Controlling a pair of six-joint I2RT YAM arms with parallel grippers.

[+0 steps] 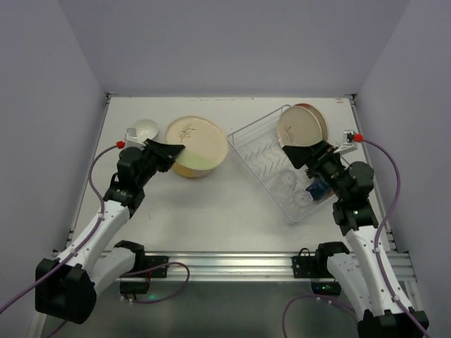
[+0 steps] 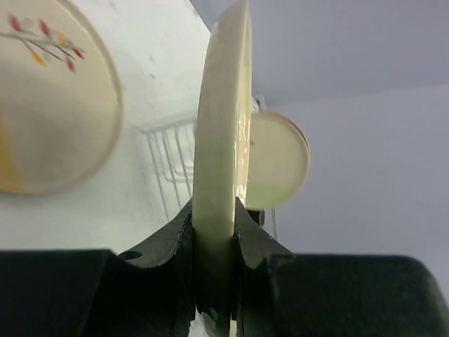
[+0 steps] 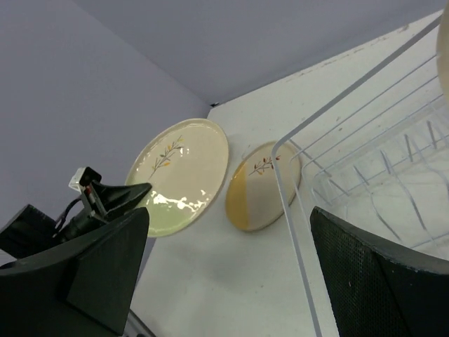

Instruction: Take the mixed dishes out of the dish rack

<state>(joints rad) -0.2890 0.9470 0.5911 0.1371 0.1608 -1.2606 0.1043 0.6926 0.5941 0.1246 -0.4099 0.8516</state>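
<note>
Rack (image 1: 262, 160): wire basket, set askew on the right half of the desk (image 1: 225, 204). It held two plates (image 1: 299, 127) standing on edge at its far end, the rear one showing a pink rim. Two clear glasses (image 1: 289, 180) stood in the near half, with a blue cup (image 1: 318, 189) beside them at the near right corner. The prong rows in the middle were bare. Green plate (image 1: 199, 141): cream with a sprig mark and a green half, out of the rack on the left half of the desk. It was pinched by its rim in the left claw (image 1: 173, 151), seen edge-on between the fingers (image 2: 172, 242) in the left wrist view, and lifted clear of the surface. Yellow plate (image 3: 263, 186): lay flat on the desk, partly under the green plate from above. Bowl (image 1: 144, 130): small, white, on the desk just left of the green plate. Right claw (image 3: 224, 281): spread wide, holding nothing, poised over the rack just near of the standing plates.
</note>
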